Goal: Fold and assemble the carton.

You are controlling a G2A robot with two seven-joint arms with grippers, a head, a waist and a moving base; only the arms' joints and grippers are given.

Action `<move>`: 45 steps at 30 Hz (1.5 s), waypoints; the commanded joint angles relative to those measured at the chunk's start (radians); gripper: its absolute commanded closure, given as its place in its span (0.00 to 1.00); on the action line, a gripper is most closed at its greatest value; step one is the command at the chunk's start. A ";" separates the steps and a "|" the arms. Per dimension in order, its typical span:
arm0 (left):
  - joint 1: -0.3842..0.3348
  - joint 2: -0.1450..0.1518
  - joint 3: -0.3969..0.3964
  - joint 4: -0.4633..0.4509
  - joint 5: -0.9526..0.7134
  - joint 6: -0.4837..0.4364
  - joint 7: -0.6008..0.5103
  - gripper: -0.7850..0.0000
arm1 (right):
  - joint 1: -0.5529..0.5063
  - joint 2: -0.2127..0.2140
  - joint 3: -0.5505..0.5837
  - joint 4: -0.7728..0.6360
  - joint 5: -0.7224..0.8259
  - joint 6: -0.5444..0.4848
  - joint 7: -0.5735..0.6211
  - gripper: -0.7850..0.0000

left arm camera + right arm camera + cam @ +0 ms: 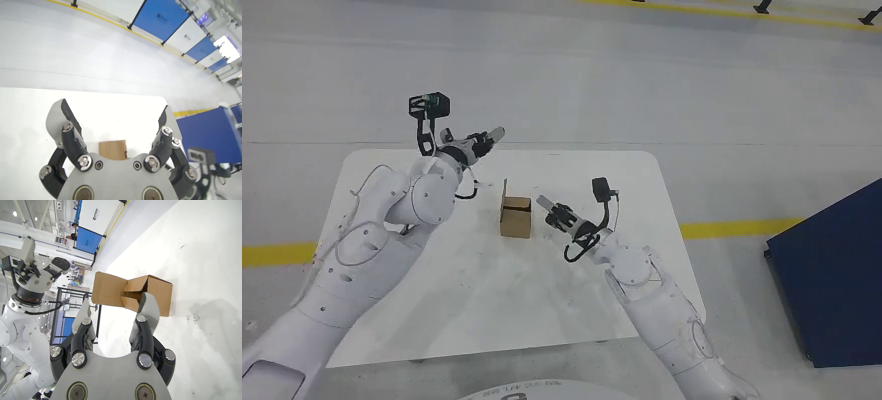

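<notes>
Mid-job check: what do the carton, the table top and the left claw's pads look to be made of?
Carton: brown cardboard, matte, likely corrugated; a cut flap edge looks wavy. Table: white, smooth hard top with dark scuffs, probably laminate or painted board. Left claw pads: black, ribbed, likely rubber.

I see the carton [515, 215] standing on the desk [492, 290], near its middle and a little toward the far edge. My right pincer [544, 204] sits just beside the carton's right side. My left pincer [488, 138] hangs behind it and to the left, over the desk's far edge.
</notes>
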State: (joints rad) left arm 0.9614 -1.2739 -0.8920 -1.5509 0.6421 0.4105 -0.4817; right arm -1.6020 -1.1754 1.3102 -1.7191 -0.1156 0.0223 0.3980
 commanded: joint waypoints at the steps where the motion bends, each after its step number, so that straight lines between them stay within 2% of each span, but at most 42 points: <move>1: 0.046 0.022 -0.059 -0.024 -0.018 -0.126 -0.069 0.00 | 0.007 0.002 0.008 0.000 0.009 -0.015 0.036 0.11; 2: 0.069 0.032 -0.084 -0.028 -0.025 -0.196 -0.101 0.00 | 0.010 0.004 0.013 0.003 0.011 -0.023 0.053 0.07; 3: 0.091 0.042 -0.114 -0.024 -0.040 -0.265 -0.132 0.00 | 0.015 0.006 0.020 0.009 0.009 -0.027 0.064 0.00; 7: 0.157 0.066 -0.221 0.034 -0.199 -0.456 -0.231 0.00 | 0.060 0.007 0.018 0.064 -0.003 0.010 0.112 0.00; 9: 0.165 0.070 -0.239 0.086 -0.302 -0.541 -0.295 0.00 | 0.102 0.005 0.005 0.116 0.024 0.018 0.153 0.00; 11: 0.157 0.069 -0.235 0.145 -0.337 -0.581 -0.325 0.00 | 0.147 0.001 -0.017 0.175 0.029 0.011 0.171 0.00; 16: 0.111 0.054 -0.160 0.251 -0.306 -0.600 -0.318 0.00 | 0.234 -0.013 -0.065 0.319 0.093 -0.055 0.207 0.00; 22: 0.050 0.020 -0.062 0.328 -0.254 -0.557 -0.205 0.00 | 0.302 -0.028 -0.104 0.453 0.171 -0.127 0.236 0.00; 34: -0.089 -0.059 0.112 0.487 -0.242 -0.536 -0.173 0.00 | 0.355 -0.042 -0.137 0.559 0.274 -0.222 0.301 0.00; 40: -0.131 -0.088 0.154 0.557 -0.236 -0.539 -0.156 0.00 | 0.351 -0.045 -0.139 0.570 0.298 -0.256 0.295 0.00; 45: -0.147 -0.090 0.136 0.608 -0.241 -0.551 -0.142 0.00 | 0.333 -0.042 -0.128 0.559 0.292 -0.277 0.272 0.00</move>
State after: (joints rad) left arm 0.8164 -1.3646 -0.7509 -0.9518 0.4003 -0.1373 -0.6253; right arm -1.2643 -1.2181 1.1786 -1.1556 0.1771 -0.2510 0.6741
